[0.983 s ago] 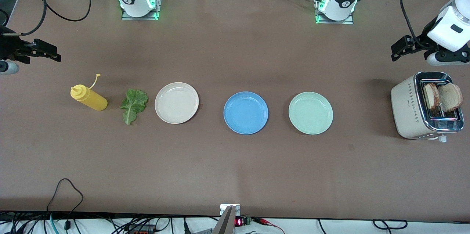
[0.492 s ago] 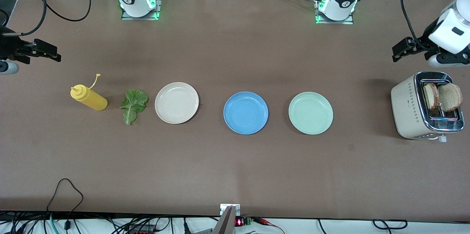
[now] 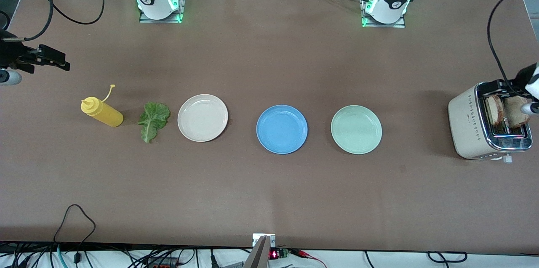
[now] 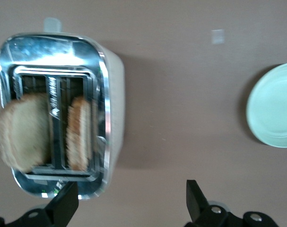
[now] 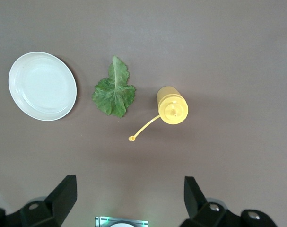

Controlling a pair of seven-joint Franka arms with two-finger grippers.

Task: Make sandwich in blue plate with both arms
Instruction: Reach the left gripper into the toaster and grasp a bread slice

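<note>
The blue plate (image 3: 281,129) lies bare mid-table. Two toasted bread slices (image 3: 494,109) (image 3: 514,110) stand in the toaster (image 3: 467,125) at the left arm's end. They also show in the left wrist view (image 4: 22,132) (image 4: 79,132). The lettuce leaf (image 3: 153,120) lies flat toward the right arm's end and shows in the right wrist view (image 5: 114,90). My left gripper (image 3: 509,87) (image 4: 131,203) is open and empty, over the toaster's edge. My right gripper (image 3: 63,61) (image 5: 129,196) is open and empty, held high at the right arm's end of the table, and waits.
A cream-white plate (image 3: 202,117) (image 5: 42,86) lies between the lettuce and the blue plate. A pale mint-green plate (image 3: 356,129) (image 4: 275,106) lies between the blue plate and the toaster. A yellow squeeze bottle (image 3: 102,112) (image 5: 172,105) stands beside the lettuce.
My left gripper has swung from the bare table farther from the front camera to over the toaster and its bread. The right arm and everything on the table have stayed still.
</note>
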